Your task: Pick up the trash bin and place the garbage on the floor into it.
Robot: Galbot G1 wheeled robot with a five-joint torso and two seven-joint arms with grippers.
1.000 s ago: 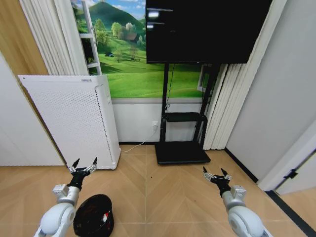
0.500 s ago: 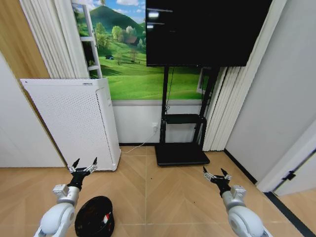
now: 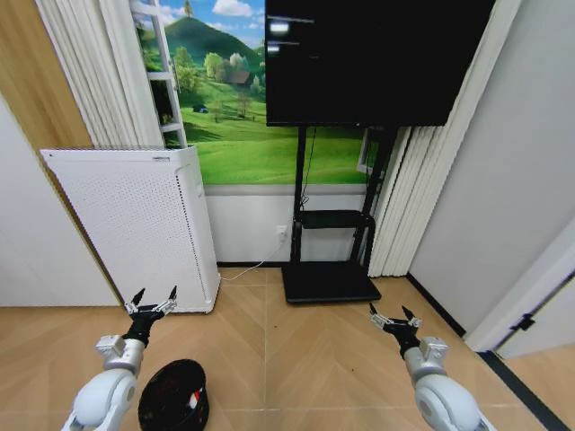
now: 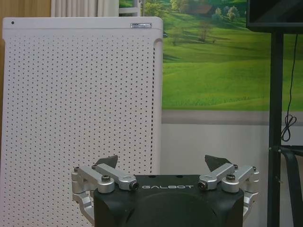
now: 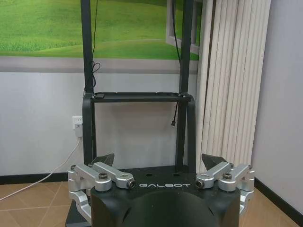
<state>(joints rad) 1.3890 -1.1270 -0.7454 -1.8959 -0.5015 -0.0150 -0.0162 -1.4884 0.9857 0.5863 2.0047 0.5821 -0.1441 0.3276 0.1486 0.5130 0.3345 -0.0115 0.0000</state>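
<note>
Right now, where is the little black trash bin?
In the head view, the trash bin stands on the floor at the bottom left, just beside the left gripper arm and in front of the white perforated appliance.

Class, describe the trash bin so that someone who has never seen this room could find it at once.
Start at the tall white perforated appliance by the wall. On the wooden floor in front of it, beside the left gripper, stands the trash bin. It is small, round and black, with something red and white inside.
</note>
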